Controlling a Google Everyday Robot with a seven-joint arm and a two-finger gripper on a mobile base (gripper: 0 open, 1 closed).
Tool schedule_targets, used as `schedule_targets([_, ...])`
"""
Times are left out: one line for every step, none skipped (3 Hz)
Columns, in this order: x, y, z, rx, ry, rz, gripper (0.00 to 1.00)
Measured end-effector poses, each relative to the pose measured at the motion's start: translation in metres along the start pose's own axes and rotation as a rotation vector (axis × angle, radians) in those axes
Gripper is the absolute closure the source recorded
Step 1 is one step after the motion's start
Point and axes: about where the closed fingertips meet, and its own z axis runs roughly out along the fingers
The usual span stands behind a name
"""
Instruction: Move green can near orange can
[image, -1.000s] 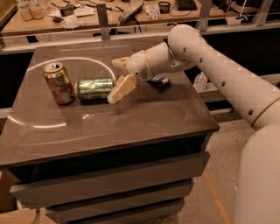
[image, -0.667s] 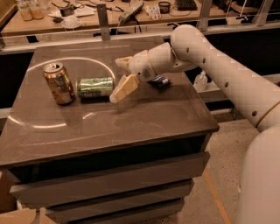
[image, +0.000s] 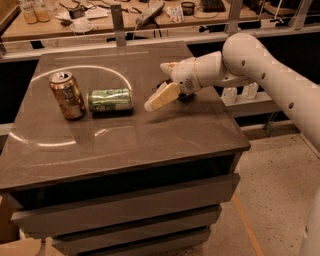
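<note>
The green can (image: 111, 100) lies on its side on the dark table (image: 150, 145), at the left part of it. The orange can (image: 66, 95) stands upright just left of the green can, almost touching it. My gripper (image: 159, 85) hovers over the table to the right of the green can, a short gap away from it. It is open and holds nothing, with one cream finger (image: 162, 96) pointing down-left toward the can.
A dark snack wrapper (image: 186, 98) lies mostly hidden behind my wrist. A railing and a cluttered desk (image: 100, 22) stand behind the table. White bottles (image: 239, 92) sit on a low shelf at the right. The table's front edge drops to drawers.
My gripper has drawn back to the right, away from the green can. The two cans have not moved.
</note>
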Motion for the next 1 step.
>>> schedule_targets([0.0, 0.0, 0.0001, 0.0, 0.0, 0.0, 0.0])
